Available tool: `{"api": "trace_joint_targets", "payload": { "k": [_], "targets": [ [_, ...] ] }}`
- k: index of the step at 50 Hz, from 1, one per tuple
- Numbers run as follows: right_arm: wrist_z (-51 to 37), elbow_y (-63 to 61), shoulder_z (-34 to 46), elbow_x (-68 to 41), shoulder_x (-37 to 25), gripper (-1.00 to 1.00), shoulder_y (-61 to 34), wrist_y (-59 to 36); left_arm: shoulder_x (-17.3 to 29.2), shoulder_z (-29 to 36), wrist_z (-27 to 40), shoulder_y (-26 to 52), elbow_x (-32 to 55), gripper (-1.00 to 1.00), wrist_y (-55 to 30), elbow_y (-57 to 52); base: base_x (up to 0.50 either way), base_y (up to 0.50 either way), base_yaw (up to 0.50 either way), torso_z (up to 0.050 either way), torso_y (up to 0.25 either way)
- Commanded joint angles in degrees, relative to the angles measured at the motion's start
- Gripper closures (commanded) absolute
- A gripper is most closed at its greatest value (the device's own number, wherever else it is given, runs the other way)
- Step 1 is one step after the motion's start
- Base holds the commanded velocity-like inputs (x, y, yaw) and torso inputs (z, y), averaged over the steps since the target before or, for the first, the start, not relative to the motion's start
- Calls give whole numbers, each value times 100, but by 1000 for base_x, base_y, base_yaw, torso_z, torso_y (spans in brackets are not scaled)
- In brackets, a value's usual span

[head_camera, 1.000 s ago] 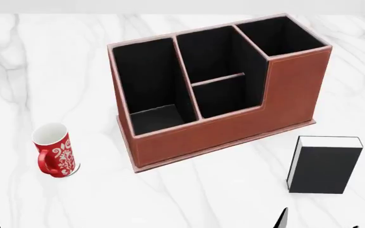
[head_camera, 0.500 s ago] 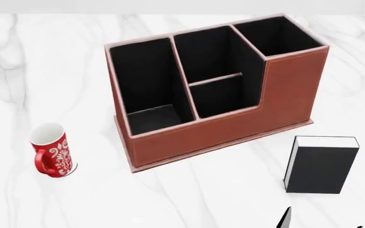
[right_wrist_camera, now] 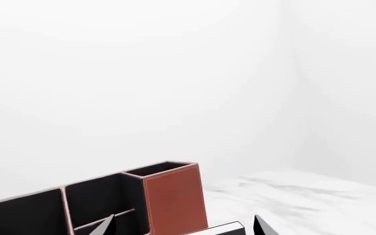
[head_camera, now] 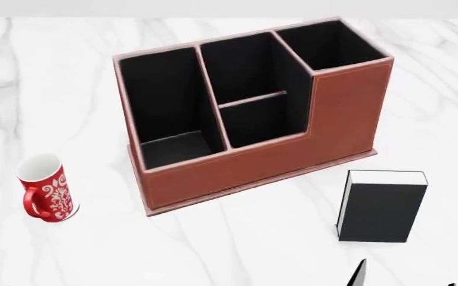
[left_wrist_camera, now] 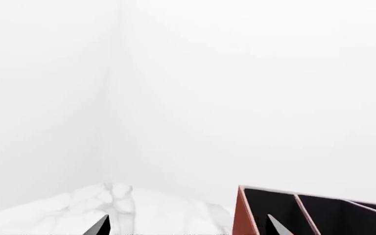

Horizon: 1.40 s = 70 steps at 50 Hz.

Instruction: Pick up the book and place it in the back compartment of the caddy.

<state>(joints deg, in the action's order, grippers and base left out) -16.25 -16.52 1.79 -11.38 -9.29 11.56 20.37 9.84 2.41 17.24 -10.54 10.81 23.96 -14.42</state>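
White marble tabletop [head_camera: 237, 250] carries the upright book [head_camera: 381, 205] near the caddy [head_camera: 253, 113]; the right hand [right_wrist_camera: 182, 226], fingers apart, should descend squarely over its covers.

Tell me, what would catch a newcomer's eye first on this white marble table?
The big reddish-brown caddy with black-lined pockets dominates the middle of the marble table in the head view. To its left stands a small red patterned mug, apart from it. To the caddy's front right a thick black book stands upright, untouched, with only dark arm tips peeking in at the view's bottom edge.
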Motion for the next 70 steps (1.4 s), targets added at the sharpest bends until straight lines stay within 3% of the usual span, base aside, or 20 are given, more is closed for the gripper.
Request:
{"api": "trace_joint_targets", "payload": {
  "k": [1,70],
  "targets": [
    [-51,-5,28,-48,-49,-100,0,24,45,46,39,7,25,-100,-2,5,0,-102,0,0,0],
    [-299,18,188,-204,-260,-100,-12,127,241,201,297,13,100,-100,68,8,0,-125,0,0,0]
  ]
}}
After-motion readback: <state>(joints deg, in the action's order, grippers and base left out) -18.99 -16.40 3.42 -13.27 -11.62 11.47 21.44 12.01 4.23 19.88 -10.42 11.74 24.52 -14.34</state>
